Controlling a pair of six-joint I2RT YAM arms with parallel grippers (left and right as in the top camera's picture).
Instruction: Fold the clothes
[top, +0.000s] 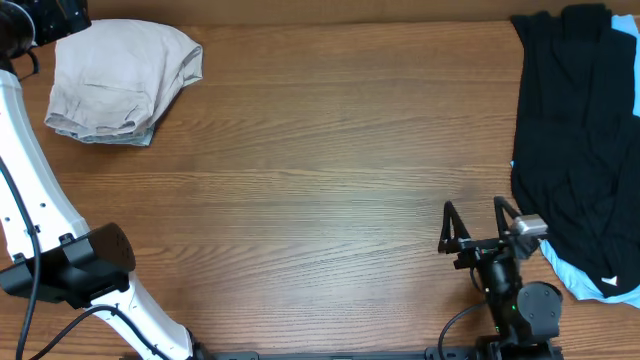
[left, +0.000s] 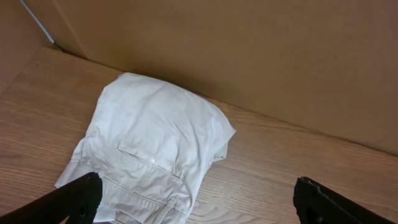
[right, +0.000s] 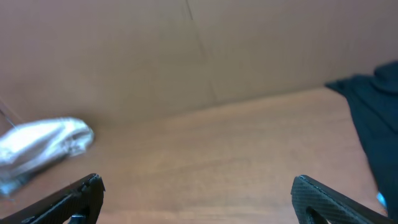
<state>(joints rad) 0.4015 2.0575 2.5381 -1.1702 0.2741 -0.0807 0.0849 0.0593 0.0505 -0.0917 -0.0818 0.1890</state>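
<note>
— As you run from the left edge across, what do you count?

— One bundle of khaki shorts (top: 120, 85), folded, lying in the far left corner of the table (top: 330, 170). My left claw (left: 198, 190) hangs on the near side of it. Its fingers (left: 81, 199) are spread wide with nothing between them. From that wrist the bundle lies ahead and off to one side, with one slit pocket (left: 152, 160) facing up.

— And its edges?

— The rounded fold lies close to the cardboard wall (left: 261, 56), with no strip of wood showing between them. The layered edges face my wrist. My one white left arm (top: 30, 190) runs up along the table's left edge.

— What about the middle?

— Bare wood, one wide stretch reaching from the shorts across to the right side.

— Then the right?

— One right claw (top: 475, 222) sits near the front edge. Its two fingers are apart, hold nothing and point toward the far wall. Just beside it lies one black pile (top: 580, 130), running along the right side from the far edge nearly to the near one. I cannot tell how many garments are in it. One piece of light-blue cloth (top: 585, 282) peeks out under its near end, at the table's right edge.
</note>
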